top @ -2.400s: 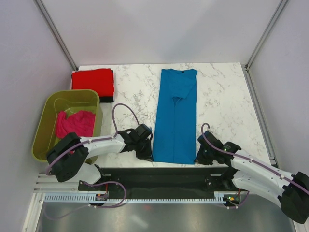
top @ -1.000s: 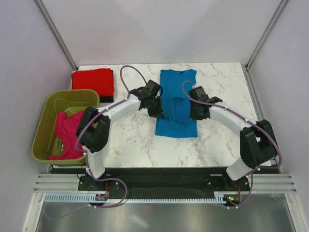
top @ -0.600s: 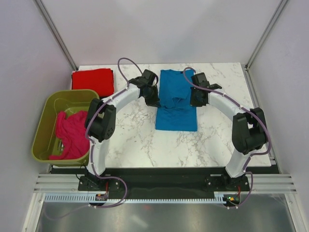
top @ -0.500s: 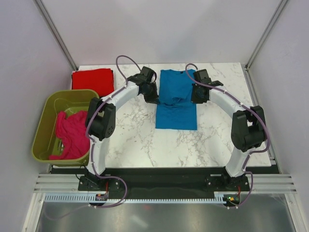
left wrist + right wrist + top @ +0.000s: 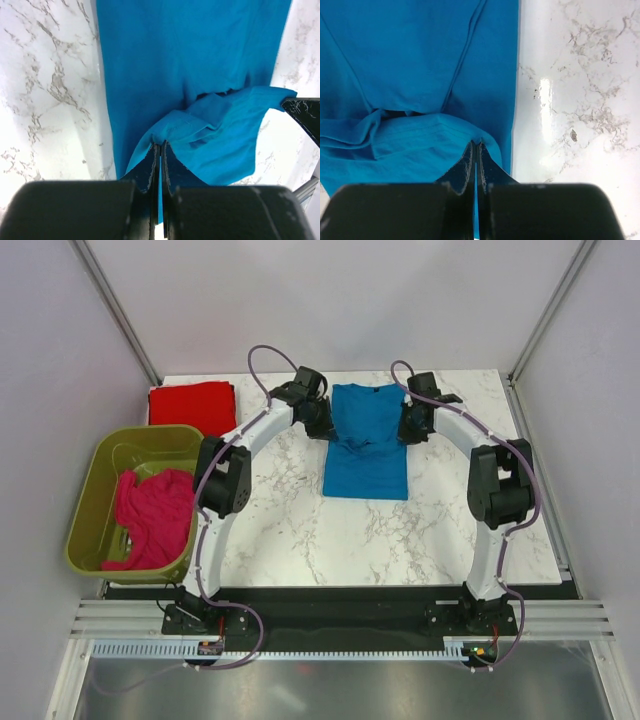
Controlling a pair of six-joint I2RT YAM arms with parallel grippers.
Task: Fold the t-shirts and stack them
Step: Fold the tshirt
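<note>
blue t-shirt (image 5: 366, 465), its edge tight in left fingers (image 5: 147, 169) and right fingers (image 5: 465, 169)

Near half of the table (image 5: 300, 540) is open marble. Left side is blocked by the olive tub (image 5: 150, 445) and folded red t-shirt (image 5: 192, 407).

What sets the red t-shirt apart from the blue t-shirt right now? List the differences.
The red t-shirt lies folded in a compact rectangle at the far left corner of the table; the blue t-shirt is mid-fold at the centre, one end doubled over. Nothing touches the red one; the left gripper and right gripper each pinch the blue one's edge. Both are plain tees on the table.
</note>
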